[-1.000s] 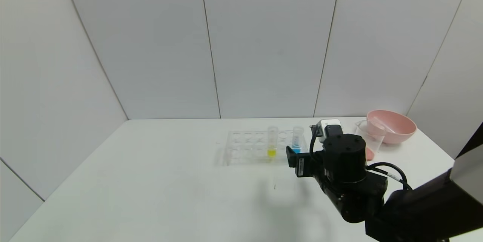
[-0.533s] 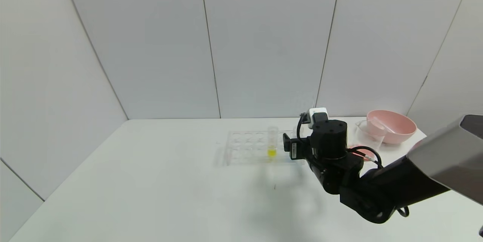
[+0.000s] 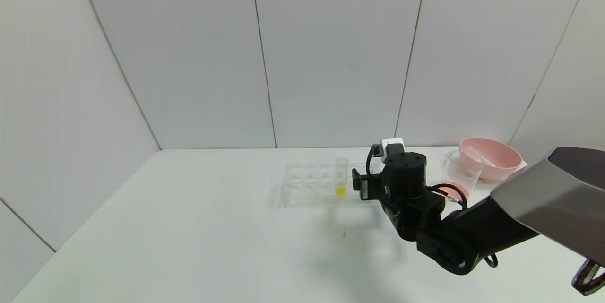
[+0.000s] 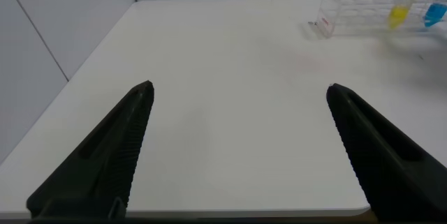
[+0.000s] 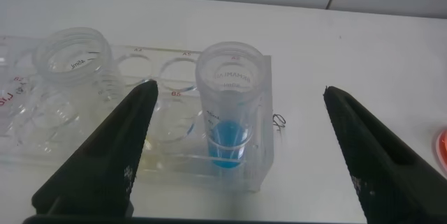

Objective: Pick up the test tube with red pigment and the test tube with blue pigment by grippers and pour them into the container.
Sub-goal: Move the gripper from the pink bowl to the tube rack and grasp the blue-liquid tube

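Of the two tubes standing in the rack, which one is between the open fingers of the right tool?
The blue-liquid tube, at the rack's end; the yellow-liquid tube stands farther along.

Small red marks "A7" and "B8" stand beside holes of the clear rack (image 5: pixel 174 84). Embossed lettering rings the mouths of the blue tube (image 5: pixel 230 105) and its neighbour tube (image 5: pixel 73 56), unreadable.

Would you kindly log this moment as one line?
right gripper: open, straddling blue-liquid clear test tube in clear plastic rack | left gripper: open, idle over white table
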Robot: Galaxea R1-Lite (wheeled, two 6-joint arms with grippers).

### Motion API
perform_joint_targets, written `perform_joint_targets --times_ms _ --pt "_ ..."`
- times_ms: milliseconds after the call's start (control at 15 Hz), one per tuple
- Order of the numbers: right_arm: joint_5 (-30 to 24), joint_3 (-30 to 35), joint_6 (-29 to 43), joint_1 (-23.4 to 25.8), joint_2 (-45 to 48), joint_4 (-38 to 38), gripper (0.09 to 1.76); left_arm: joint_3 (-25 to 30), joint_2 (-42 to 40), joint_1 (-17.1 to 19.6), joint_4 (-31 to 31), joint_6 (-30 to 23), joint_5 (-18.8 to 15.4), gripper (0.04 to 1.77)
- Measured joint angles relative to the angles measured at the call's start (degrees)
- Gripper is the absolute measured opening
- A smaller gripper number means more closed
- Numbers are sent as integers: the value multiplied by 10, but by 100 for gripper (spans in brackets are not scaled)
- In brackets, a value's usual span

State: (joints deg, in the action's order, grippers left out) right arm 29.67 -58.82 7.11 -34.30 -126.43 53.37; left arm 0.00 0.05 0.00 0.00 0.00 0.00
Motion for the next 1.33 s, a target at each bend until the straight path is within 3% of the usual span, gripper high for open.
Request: perform_joint_targets --times_ms 867,1067,1333 --pt "0 -5 0 1 -3 6 170 0 0 0 0 0 0 176" --pt "-1 -4 0 1 -3 6 120 0 0 0 0 0 0 176" --pt "-1 0 1 1 -3 6 75 0 0 0 0 0 0 176"
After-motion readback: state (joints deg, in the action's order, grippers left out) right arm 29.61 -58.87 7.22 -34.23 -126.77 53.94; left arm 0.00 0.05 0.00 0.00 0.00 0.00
